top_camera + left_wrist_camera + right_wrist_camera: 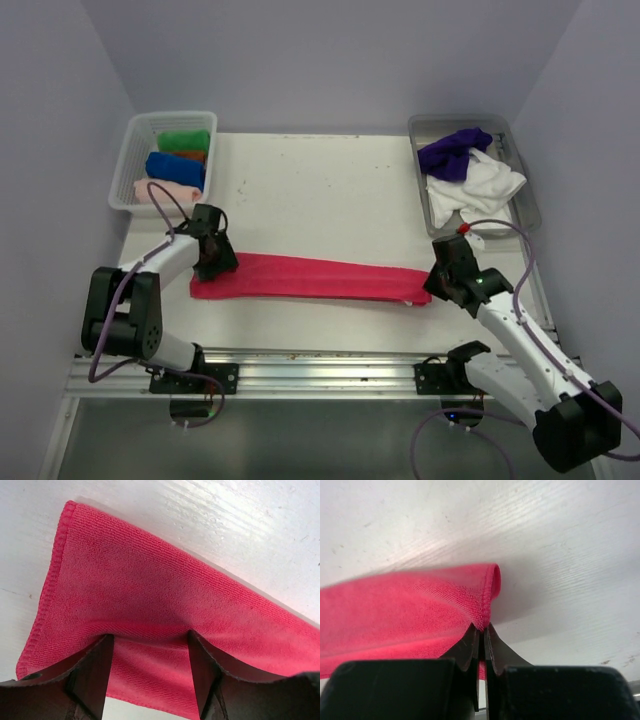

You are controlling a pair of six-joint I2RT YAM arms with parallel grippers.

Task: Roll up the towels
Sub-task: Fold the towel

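Note:
A red towel (315,279), folded into a long strip, lies across the near part of the table. My left gripper (216,262) is at its left end; in the left wrist view the gripper (150,652) is open, both fingertips (102,652) pressing down on the towel (150,590). My right gripper (436,286) is at the towel's right end. In the right wrist view it (482,630) is shut on the towel's hem (487,595), which curls up a little off the table.
A white basket (131,168) at the back left holds rolled green, blue and pink towels. A grey tray (525,190) at the back right holds loose purple (455,152) and white (478,188) towels. A metal rail (320,372) runs along the near edge.

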